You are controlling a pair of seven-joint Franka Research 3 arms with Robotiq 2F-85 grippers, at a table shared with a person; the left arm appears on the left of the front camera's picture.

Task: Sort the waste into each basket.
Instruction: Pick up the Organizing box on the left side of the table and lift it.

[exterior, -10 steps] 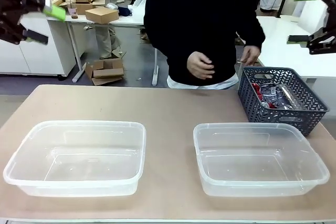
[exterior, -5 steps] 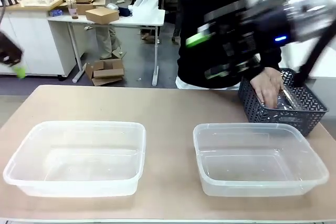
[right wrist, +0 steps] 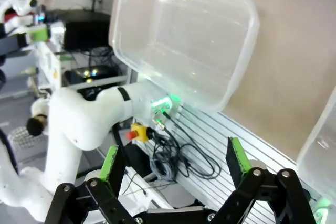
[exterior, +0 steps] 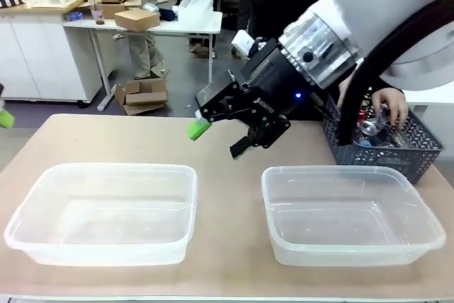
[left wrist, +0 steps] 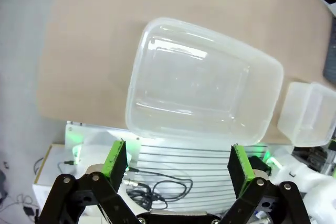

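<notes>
two clear tubs (exterior: pixel 99 250) sitting empty; right gripper (exterior: pixel 218 140), newly swinging over mid-table, and left gripper (left wrist: pixel 177 161) gaping, unladen; person's hand (exterior: pixel 386 101) now reaching into lattice basket (exterior: pixel 418 154); sorting barely starting.

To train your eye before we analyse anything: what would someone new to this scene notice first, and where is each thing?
The right gripper, jaws open, hangs large over the middle of the table. Nearer the camera the left tub and right tub sit side by side, both empty. At far right a person's hand reaches into the dark lattice basket.
</notes>
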